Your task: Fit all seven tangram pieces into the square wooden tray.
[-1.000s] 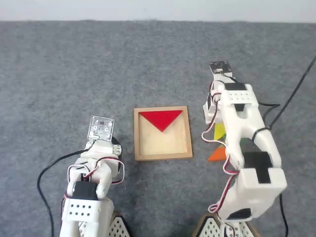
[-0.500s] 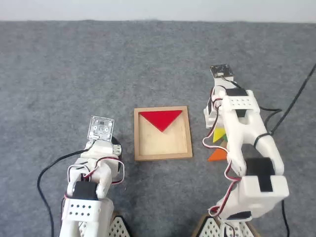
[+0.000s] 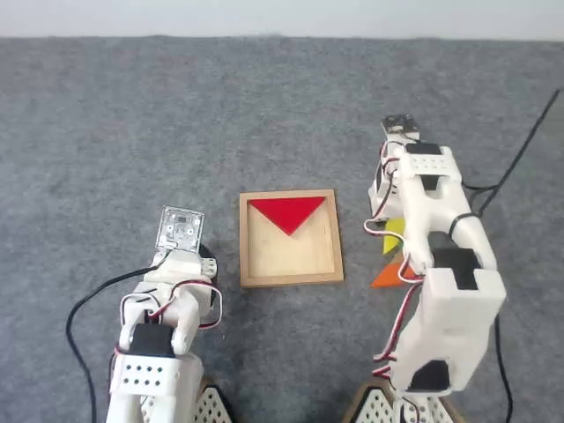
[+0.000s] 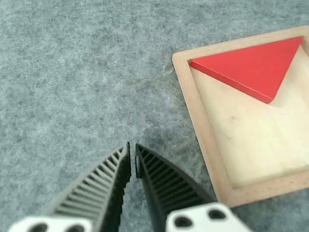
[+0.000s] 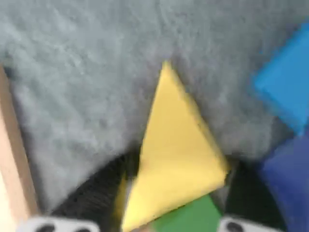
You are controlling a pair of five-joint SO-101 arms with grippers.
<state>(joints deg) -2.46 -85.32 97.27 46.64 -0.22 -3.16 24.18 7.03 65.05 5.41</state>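
The square wooden tray (image 3: 291, 278) lies in the middle of the table, with a red triangle (image 3: 287, 212) in its far part; the left wrist view shows the tray (image 4: 198, 116) and the red triangle (image 4: 253, 67) too. My left gripper (image 4: 133, 147) is shut and empty over the carpet beside the tray. My right gripper (image 5: 181, 164) has a yellow triangle (image 5: 176, 159) wedged between its fingers. This yellow triangle (image 3: 393, 231) shows just right of the tray, under the right arm (image 3: 432, 203).
An orange piece (image 3: 388, 277) lies right of the tray, near the yellow one. A green piece (image 5: 186, 217), a light blue piece (image 5: 287, 79) and a dark blue piece (image 5: 289, 169) crowd around the right gripper. The left arm (image 3: 167, 308) stands at the front left.
The right arm has shifted a little to the right and stretched out over the loose pieces. The left arm, the tray and the red triangle have not moved.
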